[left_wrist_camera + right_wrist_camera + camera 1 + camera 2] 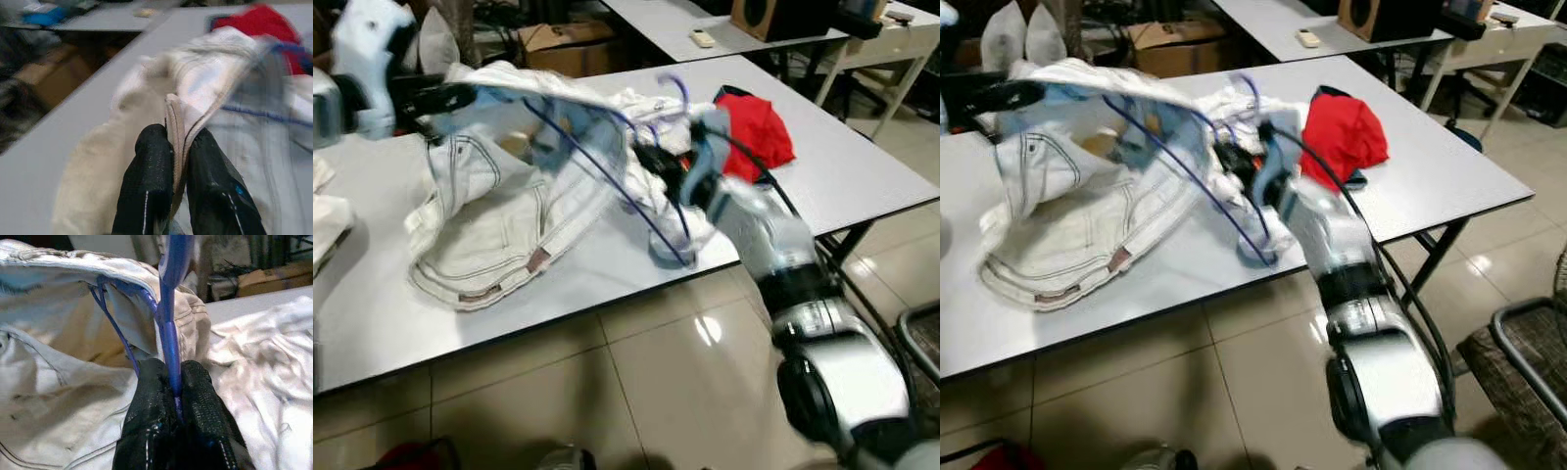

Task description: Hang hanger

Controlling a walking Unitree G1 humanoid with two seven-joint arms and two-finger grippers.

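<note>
**Hanger in the jacket, both grippers clamped**

At the far left a white cloth [328, 220] lies at the table's [862, 166] edge. The left gripper [178, 147] pinches the white jacket's [494, 230] hem, lifting it above the tabletop. The blue hanger [607, 171] runs through the raised jacket, its hook up near the red cloth [759, 127]. The right gripper [173, 382] is closed on the hanger's wire, well back from the table's front edge. More white fabric bunches between jacket and red cloth. Bare tabletop lies right of the red cloth; tiled floor [636, 392] is open in front.
</note>
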